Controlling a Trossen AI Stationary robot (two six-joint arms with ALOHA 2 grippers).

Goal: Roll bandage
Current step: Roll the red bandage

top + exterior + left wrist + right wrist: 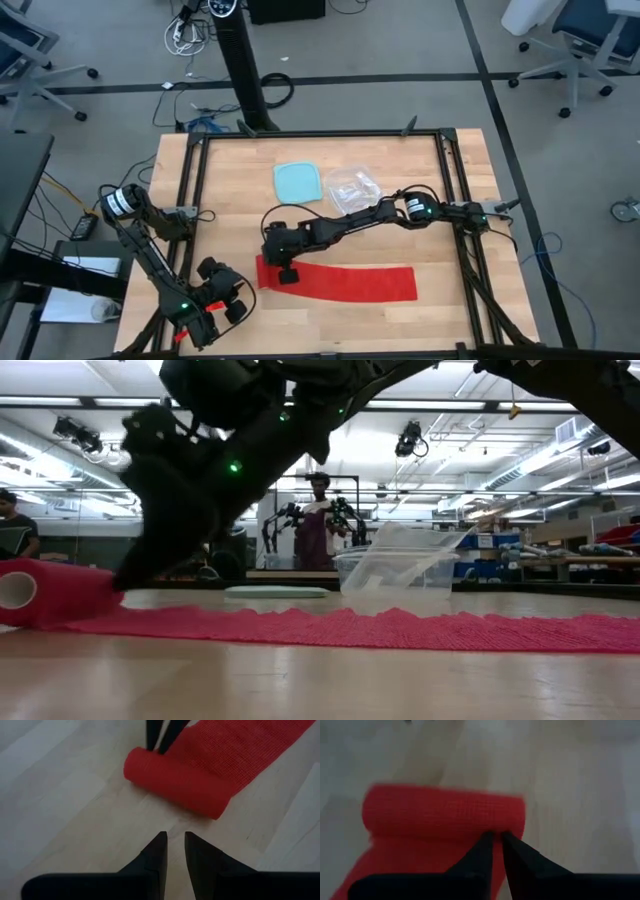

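Bandage (pixel 345 281) looks thin, soft, light; rolled end at right hand (pixel 284 272), fingers nrly shut, tips on roll; left hand (pixel 173 845) narrow, empty; press roll's top.

From overhead, I looked down at a slant on the wooden table (pixel 440 210), which ran to the picture's bottom edge with floor above and at both sides. My low camera sat at tabletop height, facing level across the boards into the room, very near the bandage (pixel 330 628) filling the lower frame. My left wrist camera looked down past its own left gripper (pixel 175 842) at the bandage's rolled end, upper centre. My right wrist camera, closer still, looked past the right gripper (pixel 496 840) at that same roll. All four views shared it.
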